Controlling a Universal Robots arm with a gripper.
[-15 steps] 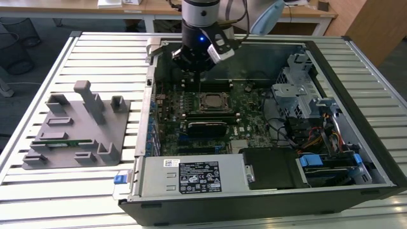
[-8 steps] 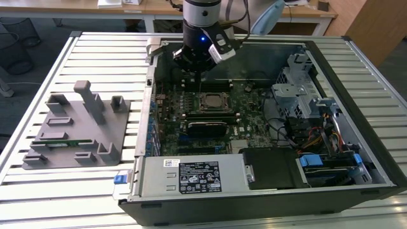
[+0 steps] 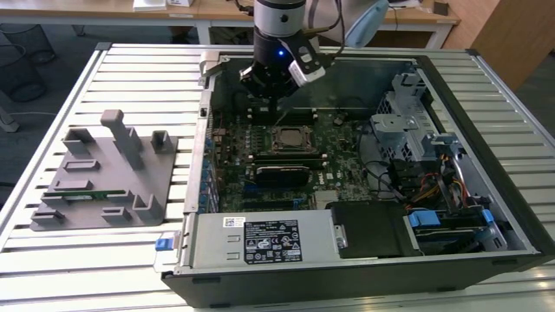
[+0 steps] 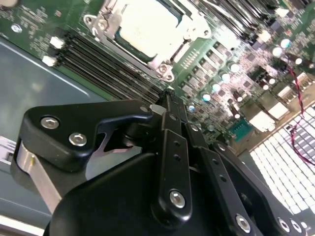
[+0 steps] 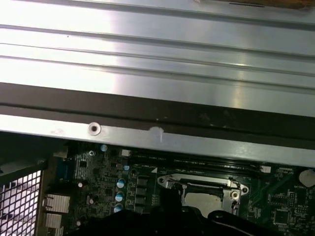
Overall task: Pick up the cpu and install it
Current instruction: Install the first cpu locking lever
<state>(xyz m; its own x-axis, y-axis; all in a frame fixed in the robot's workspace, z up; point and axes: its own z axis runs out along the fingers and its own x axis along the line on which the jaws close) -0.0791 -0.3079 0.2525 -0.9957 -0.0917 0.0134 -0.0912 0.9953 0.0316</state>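
Observation:
The cpu (image 4: 147, 27) lies flat in the metal-framed socket (image 3: 290, 138) on the green motherboard inside the open computer case, silver top plate up. In the first wrist view the cpu (image 5: 203, 200) shows inside the socket frame, partly hidden by the dark gripper body. My gripper (image 3: 275, 112) hangs above the board just beyond the socket, toward the case's far wall. Its black fingers (image 4: 170, 128) come together at a narrow tip with nothing between them. That tip sits over the memory slots (image 4: 108, 64) beside the socket, apart from the cpu.
A grey plastic tray (image 3: 52, 218) with upright blocks and a green memory stick (image 3: 87, 193) lies at the exterior view's left on the slatted table. Within the case (image 3: 204, 130) are a power supply (image 3: 260, 240), a drive cage (image 3: 407, 123) and loose cables (image 3: 433, 188).

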